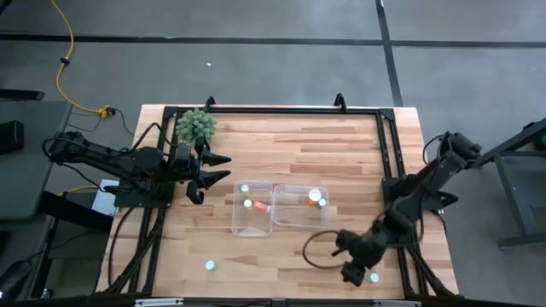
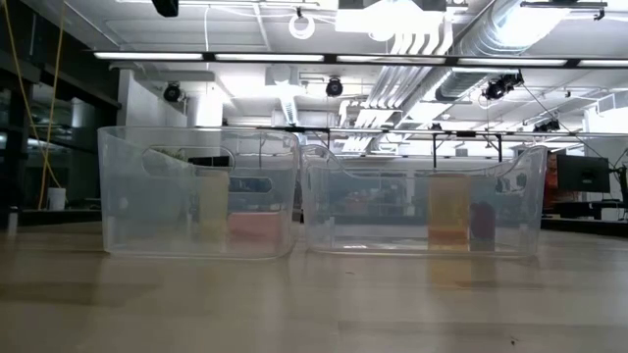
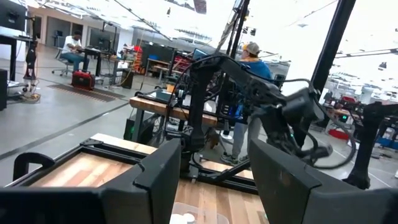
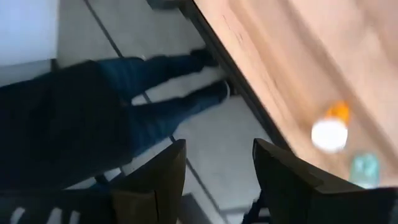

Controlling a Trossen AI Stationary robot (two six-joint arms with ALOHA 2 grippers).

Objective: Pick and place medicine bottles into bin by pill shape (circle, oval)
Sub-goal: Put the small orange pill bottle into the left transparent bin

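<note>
Two clear bins [image 1: 275, 209] are set side by side at the middle of the wooden table [image 1: 341, 145]; bottles with white caps are seen inside both, two in the left bin [image 1: 248, 204] and two in the right bin [image 1: 315, 196].

The right gripper [image 1: 357, 269] is held low at the table's near right corner, its jaws parted and nothing between them. A white-capped medicine bottle [image 1: 374, 277] stands upright just beside it, on the side toward the table's edge. In the right wrist view what is probably the same bottle [image 4: 330, 131], with an orange body, is seen off to one side of the fingers [image 4: 163, 177] rather than between them, so a turn of the wrist toward it would be needed before any closing. Its long axis is judged vertical.

Another loose bottle [image 1: 211, 266] stands near the front edge on the left, well apart from both arms.

The left gripper [image 1: 213, 173] is held above the table beside the fuzzy green plant ball [image 1: 196, 126], jaws open and empty. For the corner bottle, the right arm is clearly the nearer.
</note>
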